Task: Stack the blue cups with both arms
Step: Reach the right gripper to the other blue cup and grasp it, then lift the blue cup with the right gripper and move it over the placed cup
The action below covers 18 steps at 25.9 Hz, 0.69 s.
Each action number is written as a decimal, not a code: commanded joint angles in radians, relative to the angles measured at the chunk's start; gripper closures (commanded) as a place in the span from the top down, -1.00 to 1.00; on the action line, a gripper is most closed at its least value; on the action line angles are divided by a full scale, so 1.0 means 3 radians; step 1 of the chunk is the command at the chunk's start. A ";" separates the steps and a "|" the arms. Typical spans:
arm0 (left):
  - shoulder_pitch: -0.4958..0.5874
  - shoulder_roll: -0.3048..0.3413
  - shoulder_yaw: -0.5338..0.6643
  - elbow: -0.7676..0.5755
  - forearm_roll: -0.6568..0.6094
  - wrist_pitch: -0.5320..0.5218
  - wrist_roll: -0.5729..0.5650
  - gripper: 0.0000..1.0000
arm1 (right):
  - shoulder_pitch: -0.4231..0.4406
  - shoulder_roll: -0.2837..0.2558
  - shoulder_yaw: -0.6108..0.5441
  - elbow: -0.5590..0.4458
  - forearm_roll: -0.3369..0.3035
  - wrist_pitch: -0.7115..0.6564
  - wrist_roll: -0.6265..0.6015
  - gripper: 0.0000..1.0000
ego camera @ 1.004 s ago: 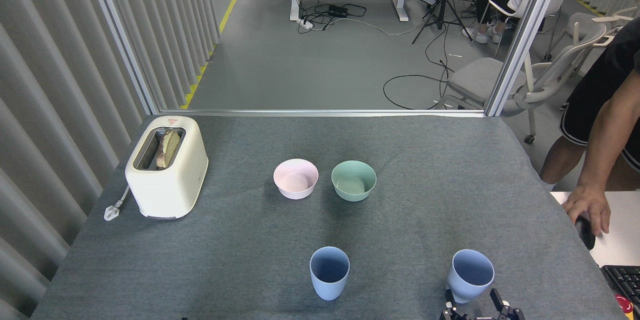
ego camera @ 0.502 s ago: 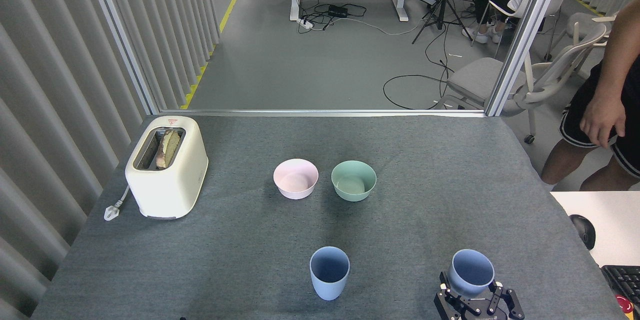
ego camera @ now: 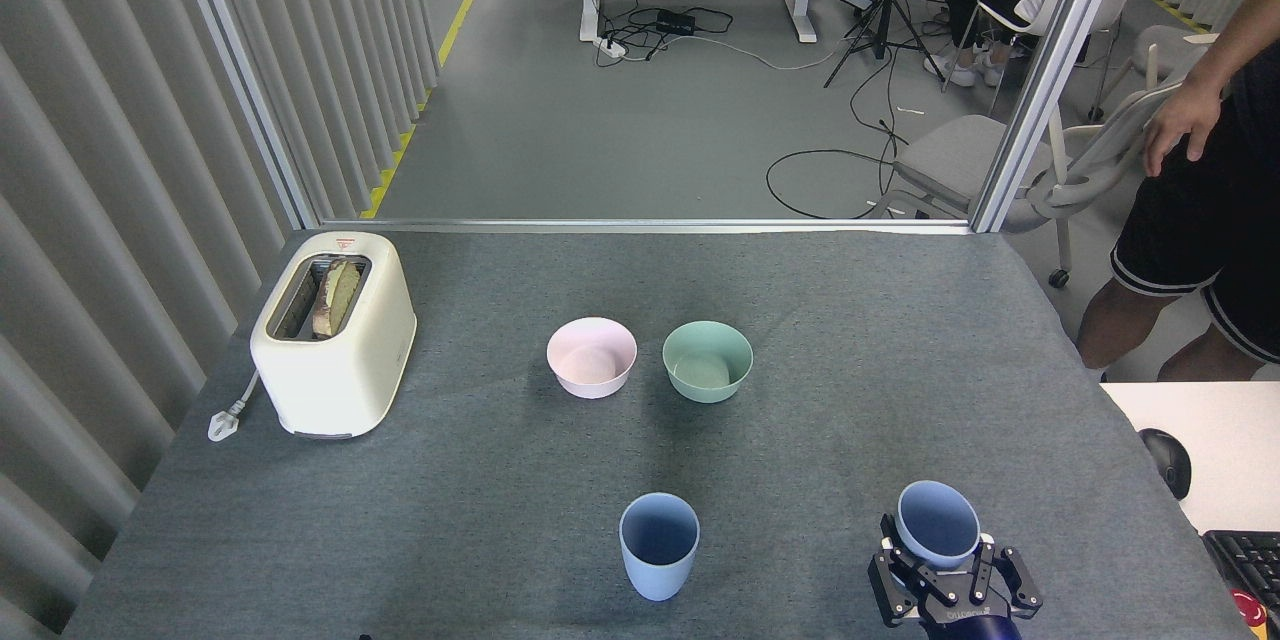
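A cream toaster (ego camera: 333,335) stands near the left edge of the grey worktop (ego camera: 850,340), toward the far corner, with a slice of bread (ego camera: 332,297) in its slot and its plug (ego camera: 222,423) lying on the cloth just beside it. Around the middle of the worktop sit a pink bowl (ego camera: 591,357) and a mint-green bowl (ego camera: 707,361), side by side and apart, both upright and open.

Nearer the front edge, one blue cup (ego camera: 658,545) stands upright on the worktop, roughly at the centre of that edge. Well to its right, close to the front right corner, the second blue cup (ego camera: 937,523) is tilted a little, mouth facing up and toward the camera (its base is hidden). The right end effector (ego camera: 952,588) has its black fingers (ego camera: 893,578) closed around the lower part of this cup, holding it. The left end effector does not show.

Beyond the right edge of the worktop a person (ego camera: 1205,190) in black shorts stands beside a white desk (ego camera: 1215,430) that carries a mouse (ego camera: 1166,461) and a keyboard (ego camera: 1245,560)
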 commanded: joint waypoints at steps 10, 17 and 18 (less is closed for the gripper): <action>0.0002 -0.0043 0.0005 0.0036 0.0005 0.0005 -0.0001 1.00 | -0.0878 0.0529 0.1011 -0.0245 0.0459 0.0277 0.0589 0.27; -0.0003 -0.0063 0.0010 0.0046 0.0010 0.0005 -0.0001 1.00 | -0.0653 0.0800 0.1752 -0.0654 0.0582 0.0446 0.0906 0.29; -0.0003 -0.0068 0.0035 0.0046 0.0010 0.0005 -0.0001 1.00 | -0.0622 0.0830 0.1752 -0.0654 0.0638 0.0446 0.0916 0.29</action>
